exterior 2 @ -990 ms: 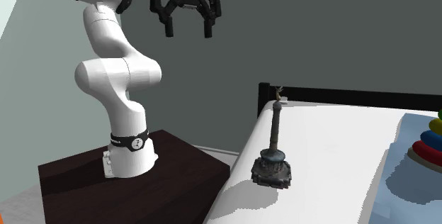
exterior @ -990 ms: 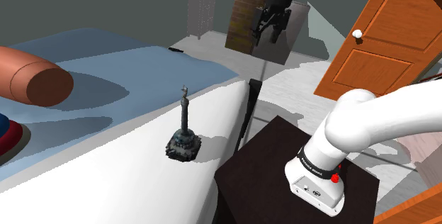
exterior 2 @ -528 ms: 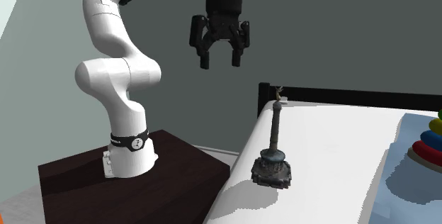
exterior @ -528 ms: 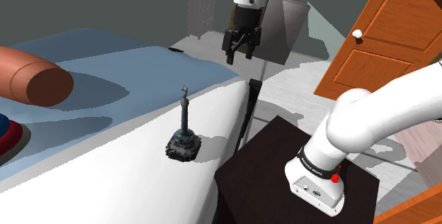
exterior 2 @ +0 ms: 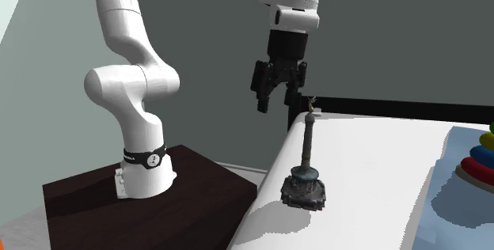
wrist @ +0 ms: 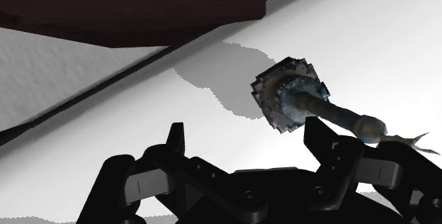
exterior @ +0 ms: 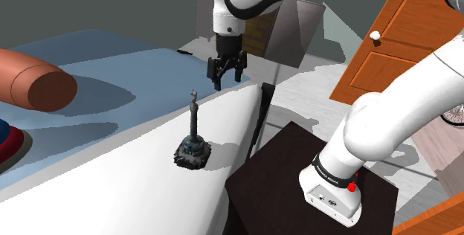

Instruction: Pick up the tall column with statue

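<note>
In the shoulder view the gripper (exterior: 225, 75) hangs fingers-down with its 2 fingers spread apart, holding nothing. The column with statue (exterior: 192, 134) stands upright on the white bed (exterior: 134, 189), below the gripper and a little toward that view's left. The dark stand (exterior: 276, 172) lies lower, toward the view's right of the gripper, and a brown bolster (exterior: 41, 85) lies well off to the gripper's other side.

In the second exterior view the gripper (exterior 2: 277, 102) hovers just beside the column's statue top (apart from it, not touching), on that view's left. The column with statue (exterior 2: 305, 161) rises from a dark square base below.

In the wrist view the gripper (wrist: 248, 141) shows its 2 fingers apart. The column with statue (wrist: 304, 102) sits beyond 1 fingertip (wrist: 322, 136), outside the gap.
</note>
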`<move>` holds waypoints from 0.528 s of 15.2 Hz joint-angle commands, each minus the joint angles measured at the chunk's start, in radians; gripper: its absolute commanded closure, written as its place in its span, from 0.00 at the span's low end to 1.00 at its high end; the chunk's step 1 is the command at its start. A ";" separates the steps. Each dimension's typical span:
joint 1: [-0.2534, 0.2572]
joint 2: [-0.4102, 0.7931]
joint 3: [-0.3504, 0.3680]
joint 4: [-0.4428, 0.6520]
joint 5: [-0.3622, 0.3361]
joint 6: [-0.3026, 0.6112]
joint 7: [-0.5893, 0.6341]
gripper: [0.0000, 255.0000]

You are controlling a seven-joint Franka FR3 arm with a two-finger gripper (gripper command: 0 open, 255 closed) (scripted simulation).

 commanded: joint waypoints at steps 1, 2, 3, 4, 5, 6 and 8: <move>0.009 0.082 0.021 0.025 -0.004 0.036 0.014 0.00; 0.014 0.118 0.031 0.037 -0.006 0.050 0.022 0.00; 0.020 0.155 0.040 0.050 -0.009 0.063 0.030 0.00; 0.025 0.192 0.049 0.063 -0.013 0.075 0.038 0.00; 0.031 0.229 0.058 0.078 -0.017 0.087 0.046 0.00; 0.037 0.266 0.066 0.093 -0.023 0.098 0.055 0.00; 0.051 0.342 0.080 0.127 -0.035 0.118 0.073 0.00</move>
